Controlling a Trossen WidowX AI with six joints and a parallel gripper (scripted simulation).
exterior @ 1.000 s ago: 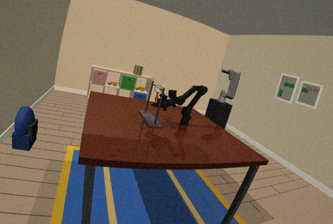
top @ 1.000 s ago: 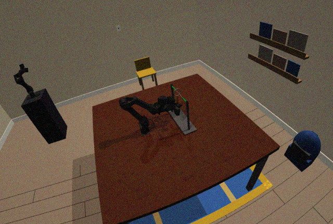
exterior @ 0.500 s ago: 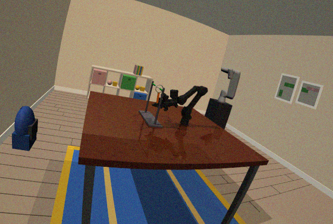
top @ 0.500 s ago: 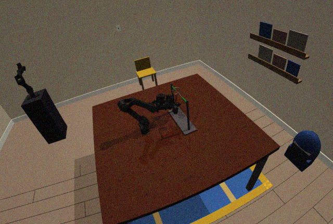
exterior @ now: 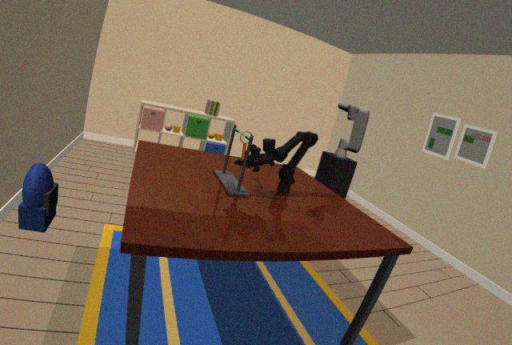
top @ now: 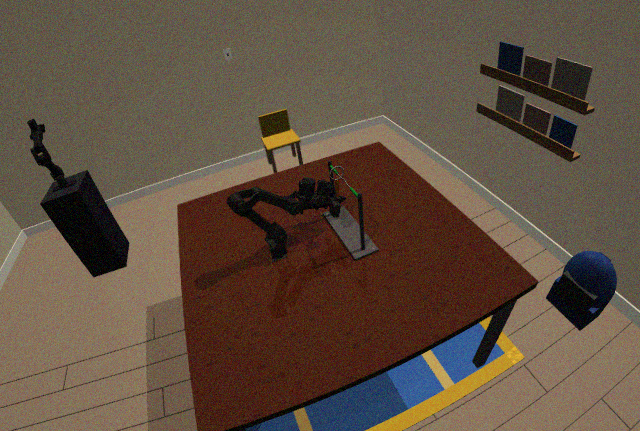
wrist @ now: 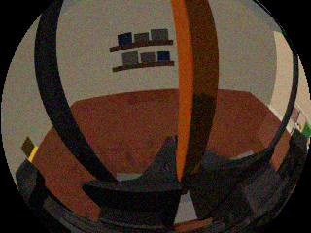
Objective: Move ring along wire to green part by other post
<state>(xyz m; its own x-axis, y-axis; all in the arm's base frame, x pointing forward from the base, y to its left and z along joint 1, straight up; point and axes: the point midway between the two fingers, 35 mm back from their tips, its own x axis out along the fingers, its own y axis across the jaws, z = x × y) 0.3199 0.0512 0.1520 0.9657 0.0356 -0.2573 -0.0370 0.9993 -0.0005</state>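
Observation:
The wire fixture stands on a grey base (top: 347,234) (exterior: 228,181) in the middle of the table, with two dark posts. The ring (top: 337,170) (exterior: 246,136) sits around the wire close to the post (top: 330,170) (exterior: 249,151) on the chair side, at a green part (exterior: 247,138). Its orange handle (top: 336,186) (exterior: 244,151) (wrist: 189,84) hangs down from it. My gripper (top: 337,201) (exterior: 247,159) (wrist: 173,140) is shut on the handle's lower part; in the wrist view the handle runs upright between the fingers. The other post (top: 360,219) (exterior: 230,149) stands apart. The thin grey wire is too fine to make out.
The fixture stands on a dark red table (top: 310,323) (exterior: 186,217). A yellow chair (top: 279,137) stands behind it. A black pedestal (top: 85,222) (exterior: 335,171) with another arm stands off the table. A shelf unit (exterior: 184,126) stands at the wall.

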